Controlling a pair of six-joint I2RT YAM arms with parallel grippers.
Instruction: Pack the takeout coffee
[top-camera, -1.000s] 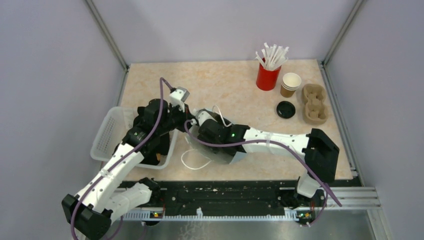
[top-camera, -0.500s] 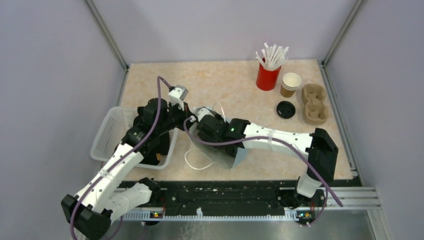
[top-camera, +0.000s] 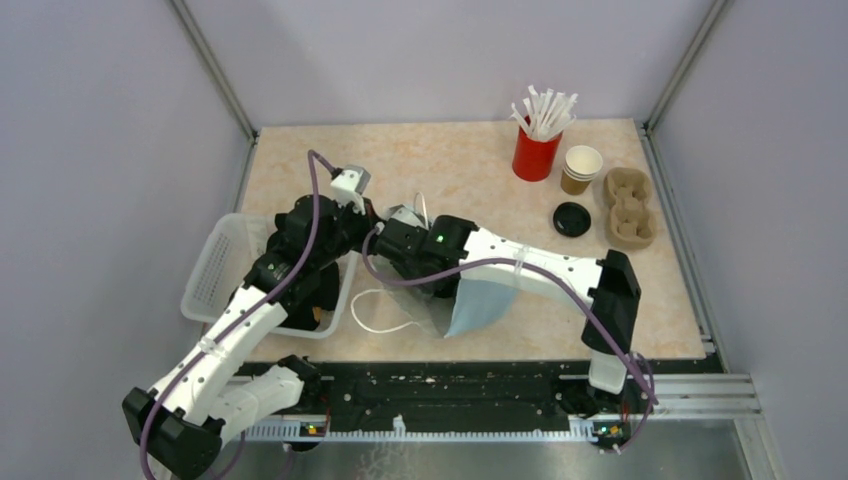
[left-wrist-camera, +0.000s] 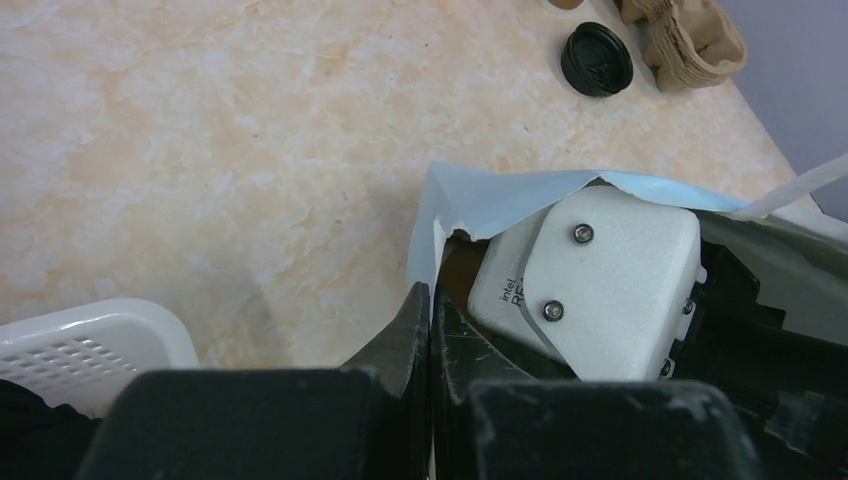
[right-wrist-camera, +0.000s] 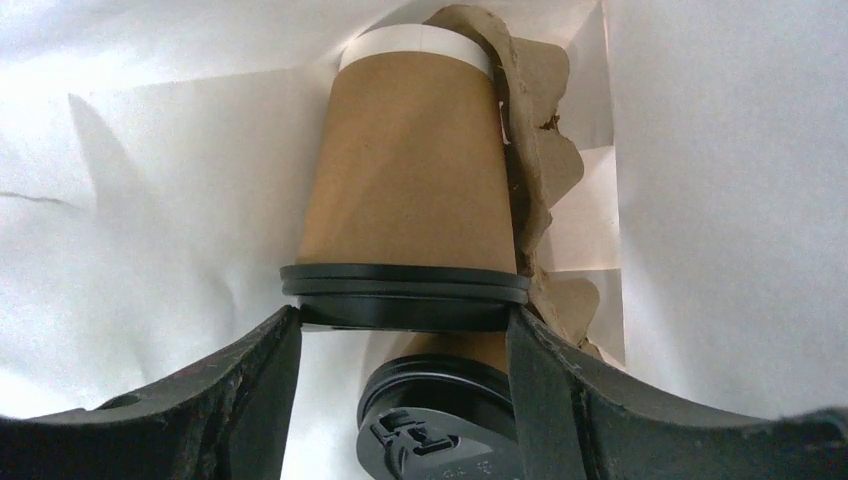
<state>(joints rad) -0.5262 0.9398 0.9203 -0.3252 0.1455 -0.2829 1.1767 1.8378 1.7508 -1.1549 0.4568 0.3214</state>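
Inside the white-lined bag (right-wrist-camera: 150, 200), my right gripper (right-wrist-camera: 405, 325) is shut on the black lid of a takeout coffee cup (right-wrist-camera: 410, 170), a finger on each side of the rim. The brown cup lies against a pulp carrier (right-wrist-camera: 540, 150). A second lidded cup (right-wrist-camera: 440, 420) sits just below it. From above, the pale blue bag (top-camera: 480, 305) covers the right gripper. My left gripper (left-wrist-camera: 430, 300) is shut on the bag's paper edge (left-wrist-camera: 500, 195), holding the mouth up beside the right wrist camera (left-wrist-camera: 600, 270).
At the back right stand a red cup of white straws (top-camera: 537, 140), an open kraft cup (top-camera: 581, 168), a loose black lid (top-camera: 571, 219) and a pulp carrier (top-camera: 628, 207). A white perforated basket (top-camera: 225, 270) lies under the left arm.
The right arm has risen a little, and its jaws have narrowed onto the cup's lid. The bag has swung so more blue shows. The left gripper stays shut.
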